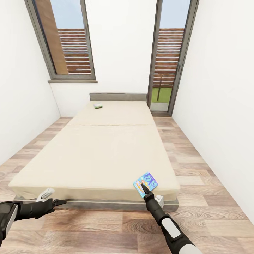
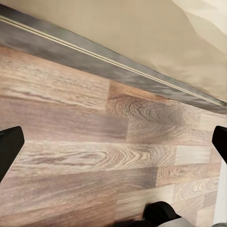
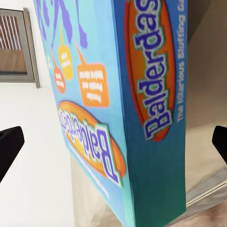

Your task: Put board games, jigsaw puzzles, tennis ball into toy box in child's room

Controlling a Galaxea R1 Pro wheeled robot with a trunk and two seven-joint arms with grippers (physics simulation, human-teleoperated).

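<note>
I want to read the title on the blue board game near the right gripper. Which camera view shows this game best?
The right wrist view shows the blue board game best: close up, with "Balderdash" readable on its side and face. The head view shows it whole but small, at the bed's near corner by the right gripper. The left wrist view shows floor and bed edge.

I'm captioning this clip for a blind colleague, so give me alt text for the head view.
The right claw reaches to a blue board game at the near right corner of a beige bed. A second small game box lies by the headboard, and the left claw hangs near the bed's foot over the wood floor.
</note>
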